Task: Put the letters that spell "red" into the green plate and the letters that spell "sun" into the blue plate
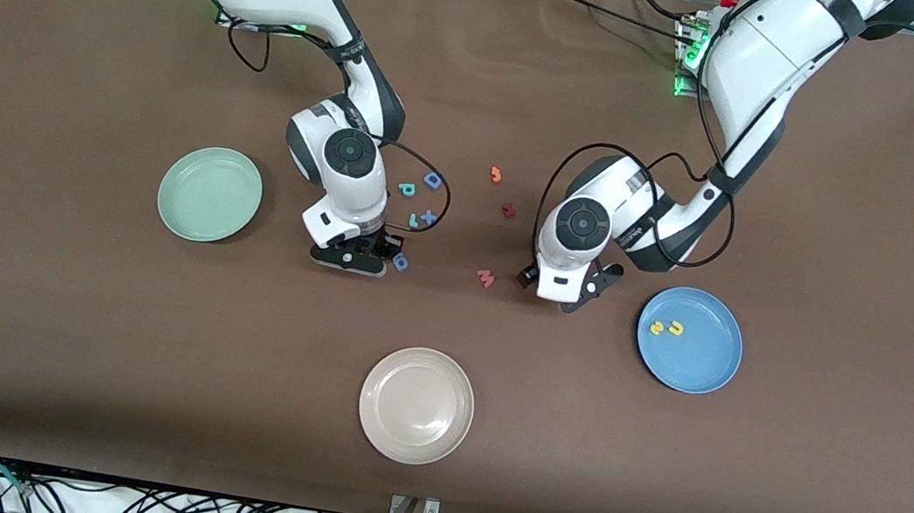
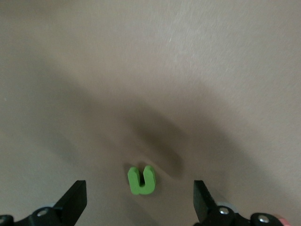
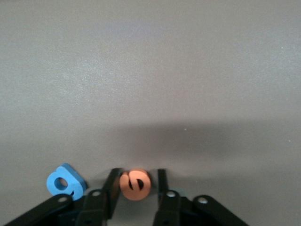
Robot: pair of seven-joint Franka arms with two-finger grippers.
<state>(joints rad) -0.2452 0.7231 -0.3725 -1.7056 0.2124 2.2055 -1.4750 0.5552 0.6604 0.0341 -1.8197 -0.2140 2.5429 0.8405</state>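
- Nearest the front camera, a beige plate [image 1: 416, 405] is seen lying bare; it has no part in the task.
- Right gripper [image 3: 136, 184]: the jaws are drawn in on either side of the orange "e" [image 3: 135, 184], which sits between the fingers [image 3: 111, 187] on the table; one finger touches it, the other stands just beside it, so the grip is judged to be closing rather than complete.
- Just outside those jaws a small blue letter [image 3: 66, 181] rests on the table; it is not wanted.
- Outward from the right gripper, toward the robots' bases, the thin teal "r" [image 1: 414, 219] and the teal "p"-like letter [image 1: 407, 189] are shown among a blue "x" [image 1: 428, 216] and a blue "D" [image 1: 433, 180].
- Green plate [image 1: 210, 194]: no letter is seen in it; all of "red" remains to be placed.
- Left gripper [image 2: 140, 200]: the jaws are spread fully and hold nothing; the green "n" [image 2: 141, 180] lies on the table between them, untouched.
- Blue plate [image 1: 690, 340]: two yellow letters [image 1: 667, 327] are already inside; only the green "n" is left for "sun".
- Between the arms a red "w" [image 1: 486, 277], a dark red piece [image 1: 508, 209] and an orange hook [image 1: 496, 175] are left aside.
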